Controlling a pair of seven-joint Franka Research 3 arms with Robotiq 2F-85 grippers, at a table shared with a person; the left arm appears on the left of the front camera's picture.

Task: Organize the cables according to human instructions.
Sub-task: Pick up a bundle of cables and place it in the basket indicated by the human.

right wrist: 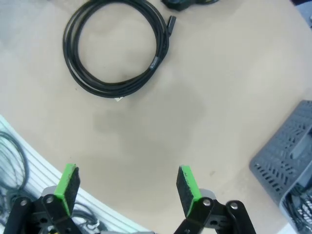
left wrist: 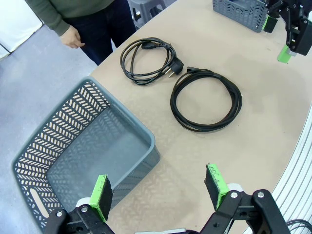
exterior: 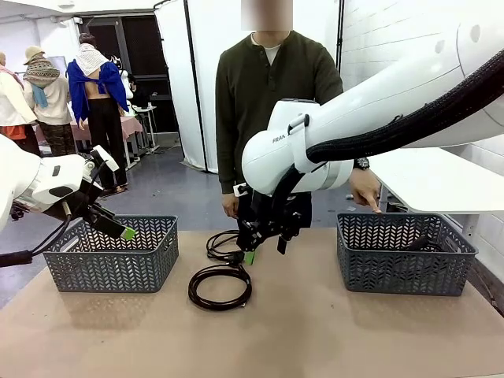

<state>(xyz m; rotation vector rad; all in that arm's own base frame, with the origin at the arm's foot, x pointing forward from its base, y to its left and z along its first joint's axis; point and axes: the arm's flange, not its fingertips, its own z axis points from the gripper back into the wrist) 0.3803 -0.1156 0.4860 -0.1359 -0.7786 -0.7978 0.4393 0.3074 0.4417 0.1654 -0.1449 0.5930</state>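
right gripper (exterior: 265, 250): spread, empty
coiled cable (exterior: 194, 290): just ahead of it
left gripper (left wrist: 158, 187): spread, over left basket (left wrist: 97, 156)
right basket (exterior: 394, 260): maybe a cable inside

Two cables (left wrist: 174, 103) (left wrist: 176, 65) are counted on one worktop (exterior: 315, 339); two baskets (exterior: 110, 272) (exterior: 405, 272), two claws (left wrist: 157, 178) (right wrist: 126, 171) and one person (exterior: 268, 87) are seen.

Your white right arm (exterior: 378, 94) carries a ribbed black hose (exterior: 417, 122) at 2 o'clock; black right gripper (right wrist: 127, 187), green pads (right wrist: 66, 183).
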